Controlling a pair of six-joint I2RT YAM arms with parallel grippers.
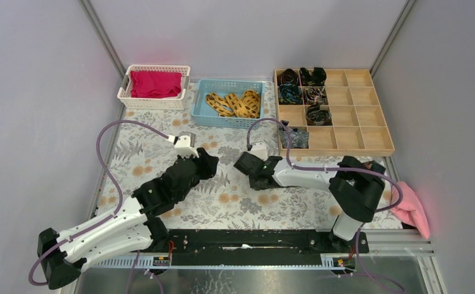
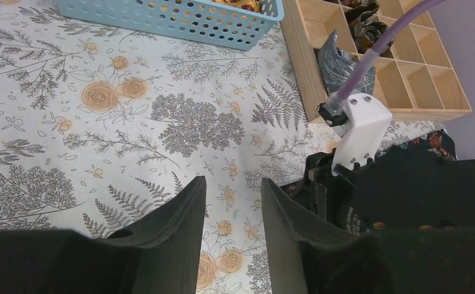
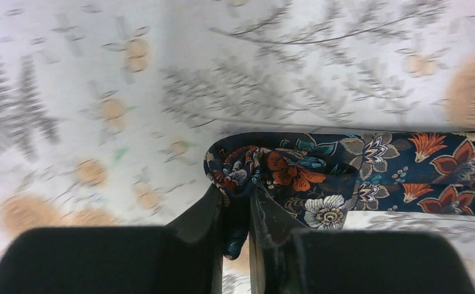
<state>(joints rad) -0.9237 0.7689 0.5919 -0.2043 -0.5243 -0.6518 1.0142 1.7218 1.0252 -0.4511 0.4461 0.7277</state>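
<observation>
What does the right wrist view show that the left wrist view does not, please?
Only the right wrist view: the right pincer shut on the folded end of a navy floral fabric band. Only the left wrist view: the open left pincer, a blue basket, a wooden compartment tray holding dark fabric pieces, and the right arm's white camera mount with its purple cable. Both: the floral tablecloth, and the navy band, though only a sliver of it in the left view.
</observation>
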